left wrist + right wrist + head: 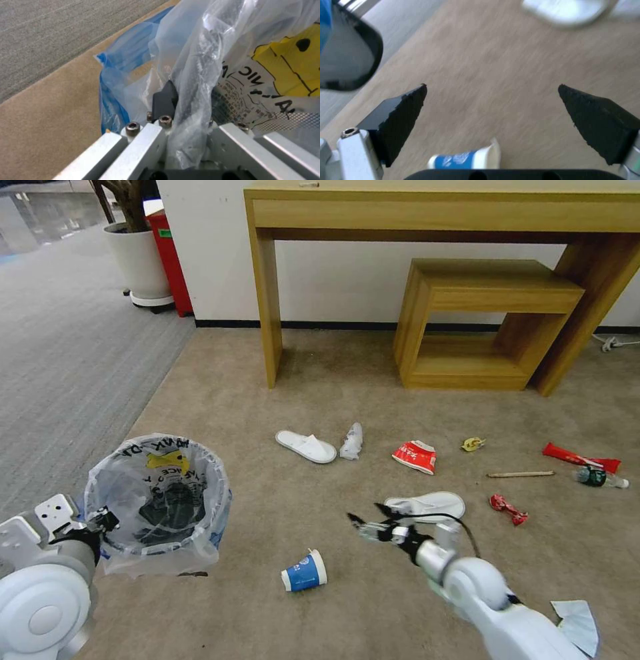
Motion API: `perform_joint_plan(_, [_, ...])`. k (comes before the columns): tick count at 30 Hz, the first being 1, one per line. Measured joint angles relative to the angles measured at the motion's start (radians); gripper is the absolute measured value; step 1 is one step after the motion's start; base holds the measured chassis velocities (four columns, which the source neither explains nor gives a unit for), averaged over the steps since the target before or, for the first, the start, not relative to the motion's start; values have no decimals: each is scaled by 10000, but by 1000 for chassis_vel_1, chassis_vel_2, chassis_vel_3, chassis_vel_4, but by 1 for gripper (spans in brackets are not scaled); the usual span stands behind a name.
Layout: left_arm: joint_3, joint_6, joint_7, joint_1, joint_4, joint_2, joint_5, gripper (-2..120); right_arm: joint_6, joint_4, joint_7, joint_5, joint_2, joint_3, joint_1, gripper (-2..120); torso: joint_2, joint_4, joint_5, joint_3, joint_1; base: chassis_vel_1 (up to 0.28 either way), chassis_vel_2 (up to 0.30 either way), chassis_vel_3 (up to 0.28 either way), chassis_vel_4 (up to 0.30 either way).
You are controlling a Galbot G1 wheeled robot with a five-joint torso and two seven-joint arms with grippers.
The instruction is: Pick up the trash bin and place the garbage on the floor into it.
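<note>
Trash bin (160, 503) with its clear bag hangs at the left over the beige floor (267, 620), and the left gripper (181, 100) is clamped on its rim. Right gripper (368, 520) hovers with fingers (400, 117) wide apart above the carpet, near the blue-white paper cup (304, 572) and just beside a white slipper (427, 506). More litter lies farther off: another slipper (306, 446), a red packet (415, 456), a wooden stick (520, 474).

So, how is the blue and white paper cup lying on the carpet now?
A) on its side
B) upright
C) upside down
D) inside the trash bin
A: the blue and white paper cup lies on its side on the beige carpet, outside the trash bin.
</note>
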Motion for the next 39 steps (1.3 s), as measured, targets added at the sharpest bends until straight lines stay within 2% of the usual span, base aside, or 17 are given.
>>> perform_joint_plan(5, [-132, 0, 19, 26, -80, -12, -16, 0, -485, -767, -321, -34, 318, -533, 522, 100, 0, 0, -3, 0, 0, 0, 0, 0, 0])
perform_joint_plan(11, [-223, 0, 41, 42, -170, -23, -39, 0, -754, -1775, -1663, -737, 872, -1097, 1096, 100, 0, -1, -2, -1, 0, 0, 0, 0, 0])
perform_joint_plan(14, [-220, 0, 44, 41, -204, -67, -40, 0, -857, -2082, -1754, -1037, 1080, -1287, 1240, 100, 0, 0, -1, -1, 0, 0, 0, 0, 0])
perform_joint_plan(17, [-208, 0, 45, 41, -246, -122, -39, 0, -1118, -2309, -1669, -1323, 1325, -1366, 1329, 100, 0, -1, -2, -1, -1, 0, 0, 0, 0])
perform_joint_plan(23, [-265, 0, 53, 95, -309, -150, -36, 0, -2018, -2549, -747, -1431, 1648, -1421, 1414, 100, 0, -1, -2, -2, -1, 0, 0, 0, 0])
perform_joint_plan(39, [-441, 0, 86, 266, -472, -144, -52, 0, -1918, -3678, -991, -1992, 2021, -1081, 1474, 100, 1, -1, 0, -2, -1, 0, 0, 0, 0])
